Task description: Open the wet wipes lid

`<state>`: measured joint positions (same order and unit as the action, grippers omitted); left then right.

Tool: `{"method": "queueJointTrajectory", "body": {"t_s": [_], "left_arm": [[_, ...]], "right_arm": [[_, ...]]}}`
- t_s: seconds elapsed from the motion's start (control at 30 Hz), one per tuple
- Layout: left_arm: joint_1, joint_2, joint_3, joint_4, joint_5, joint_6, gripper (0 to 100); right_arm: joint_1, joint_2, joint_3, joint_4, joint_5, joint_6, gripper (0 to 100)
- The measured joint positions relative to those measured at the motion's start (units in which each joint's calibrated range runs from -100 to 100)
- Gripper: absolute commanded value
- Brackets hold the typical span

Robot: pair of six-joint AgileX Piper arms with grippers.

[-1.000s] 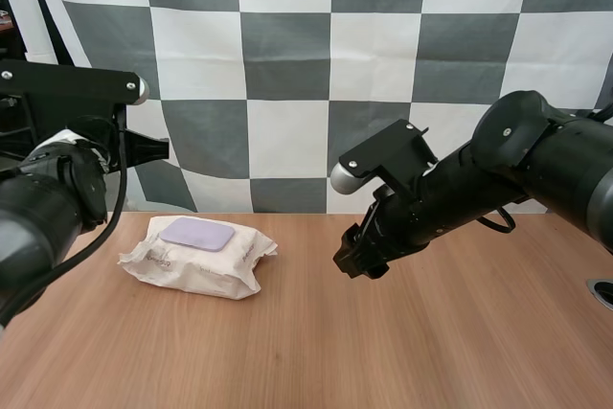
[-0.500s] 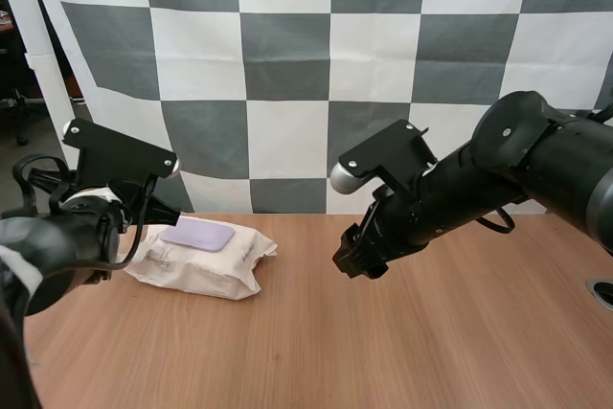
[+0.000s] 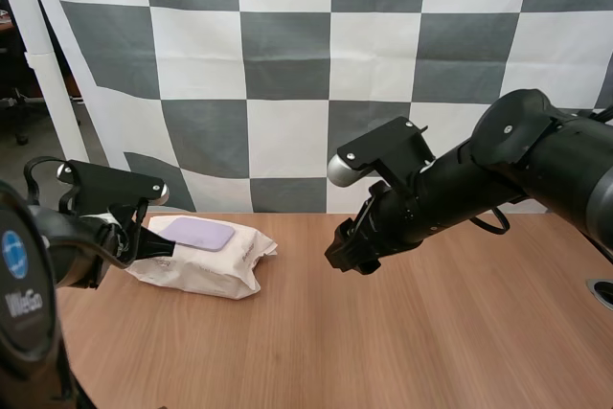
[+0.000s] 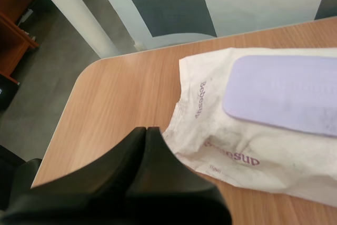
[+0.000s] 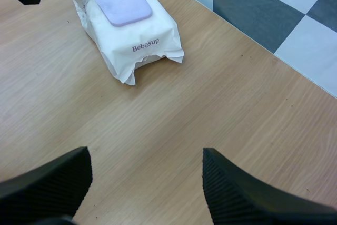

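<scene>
Beside the wipes pack (image 4: pixel 247 140), left tool (image 4: pixel 146 130) closed; right tool (image 5: pixel 145 157) spread wide.

Left arm (image 3: pixel 67 246): enters the high view at 9 o'clock, forearm low, wrist level. Left gripper (image 3: pixel 161 247): aimed toward 3 o'clock, fingers (image 4: pixel 124 162) pressed together into one dark wedge, nothing between them. Right arm (image 3: pixel 498 170): reaches in from 3 o'clock, sloping down toward 8 o'clock. Right gripper (image 3: pixel 345 254): held in the air, tips pointing down toward 8 o'clock, fingers (image 5: pixel 52 183) standing well apart, ribbed inner faces turned to each other, nothing held.
</scene>
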<state>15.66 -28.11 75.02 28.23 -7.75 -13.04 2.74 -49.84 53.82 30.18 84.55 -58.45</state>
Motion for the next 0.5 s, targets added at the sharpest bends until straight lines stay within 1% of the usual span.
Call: {"method": "queueJointTrajectory", "body": {"t_s": [0.07,0.13,0.43,0.5], "left_arm": [[0.0,0.0,0.0,0.1,1.9,-1.0,0],[0.0,0.0,0.0,-1.1,3.0,-2.9,0],[0.0,0.0,0.0,-1.3,1.9,-16.6,0],[-0.09,-0.1,0.0,-0.1,0.7,-19.0,0]], "right_arm": [[0.0,0.0,0.0,0.0,0.0,0.0,100],[0.0,0.0,0.0,0.0,0.0,0.2,100],[0.0,0.0,0.0,0.2,0.4,0.2,100],[0.0,0.0,0.0,0.2,0.4,0.2,100]]}}
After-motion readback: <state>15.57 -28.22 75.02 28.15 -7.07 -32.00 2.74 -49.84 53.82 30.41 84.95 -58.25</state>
